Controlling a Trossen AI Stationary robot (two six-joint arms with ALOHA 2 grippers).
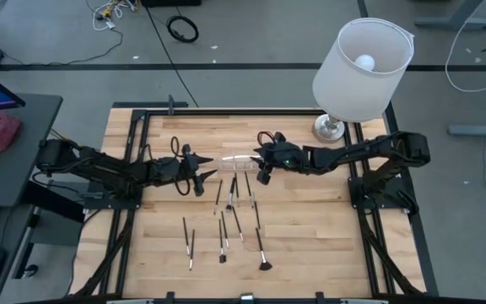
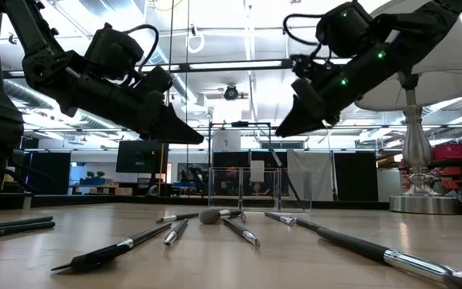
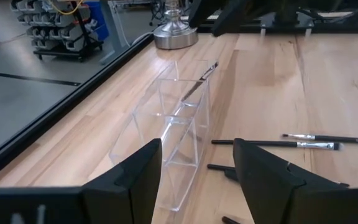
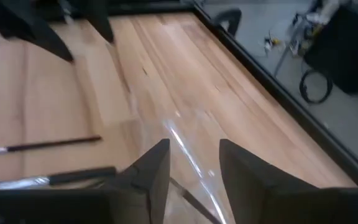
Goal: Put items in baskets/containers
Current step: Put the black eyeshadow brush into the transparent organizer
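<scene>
A clear plastic container (image 3: 179, 124) with compartments stands on the table's far middle (image 1: 236, 158). One makeup brush (image 3: 199, 81) leans in its far compartment, tip above the rim. Several dark-handled brushes (image 1: 234, 192) lie flat on the wood nearer the front, a fan-shaped one (image 1: 264, 264) among them. My left gripper (image 1: 199, 181) hovers open just left of the container, which shows past its fingers (image 3: 197, 149). My right gripper (image 1: 264, 171) hovers open over the container's right end (image 4: 194, 146), with nothing between its fingers. In the low view both grippers hang above the table.
A white-shaded lamp (image 1: 363, 67) stands on its metal base (image 1: 329, 127) at the far right, close behind my right arm. Black frame rails (image 1: 133, 160) border the tabletop. Bare wood lies between the brushes and the front edge.
</scene>
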